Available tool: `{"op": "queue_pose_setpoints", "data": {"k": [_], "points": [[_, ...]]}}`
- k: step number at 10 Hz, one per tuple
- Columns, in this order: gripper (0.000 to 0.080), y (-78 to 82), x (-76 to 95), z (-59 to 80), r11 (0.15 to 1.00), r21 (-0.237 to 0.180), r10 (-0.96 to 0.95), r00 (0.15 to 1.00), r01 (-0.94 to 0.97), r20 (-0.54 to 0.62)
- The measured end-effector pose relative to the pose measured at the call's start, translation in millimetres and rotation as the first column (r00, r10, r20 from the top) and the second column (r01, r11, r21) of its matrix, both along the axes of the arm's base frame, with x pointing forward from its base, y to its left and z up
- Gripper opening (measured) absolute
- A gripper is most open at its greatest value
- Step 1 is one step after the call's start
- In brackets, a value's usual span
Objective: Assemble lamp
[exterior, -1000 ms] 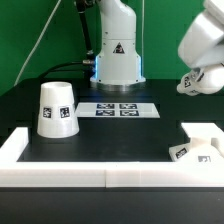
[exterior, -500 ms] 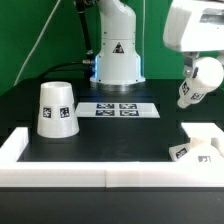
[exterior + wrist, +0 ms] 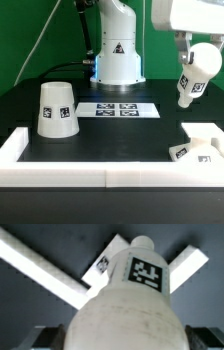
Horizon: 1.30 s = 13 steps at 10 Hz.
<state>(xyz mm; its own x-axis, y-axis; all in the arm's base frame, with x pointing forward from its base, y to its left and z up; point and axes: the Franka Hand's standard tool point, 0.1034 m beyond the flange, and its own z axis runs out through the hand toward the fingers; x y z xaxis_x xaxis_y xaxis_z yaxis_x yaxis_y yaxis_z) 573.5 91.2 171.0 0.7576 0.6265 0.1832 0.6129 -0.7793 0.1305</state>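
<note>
Bulb (image 3: 190, 82): grasped in my tool (image 3: 199, 56), held aloft, long axis tilted, narrow end downward, with the lamp base block (image 3: 203, 143) lying below it on the bench (image 3: 110, 130).

The exterior view is bright, and the light seems to come from above. The black table (image 3: 110, 140) looks very dark. The white shade (image 3: 56, 108) stands out sharp, with one soft grey side. The near white wall (image 3: 60, 176) glows and loses detail. On the exterior view's right the bulb (image 3: 190, 85) looks a bit smeared. In the wrist view the bulb (image 3: 125, 308) is very close and fuzzy, and its tag (image 3: 147, 272) is soft.
</note>
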Motion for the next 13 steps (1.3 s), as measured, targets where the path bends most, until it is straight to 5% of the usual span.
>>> {"op": "queue_pose_setpoints", "data": {"k": [2,4,7,13], "points": [[0.0576,-8.8,4.0,-3.1,0.999,0.044,0.015,0.993,-0.02,0.116],[0.0577,-14.5,8.5,-13.7,0.998,0.045,0.038,0.985,-0.046,0.17],[0.0577,-12.6,28.0,-2.3,0.998,0.044,0.04,0.984,-0.049,0.175],[0.0577,4.9,33.3,-10.4,0.996,0.052,0.059,0.983,-0.069,0.177]]}}
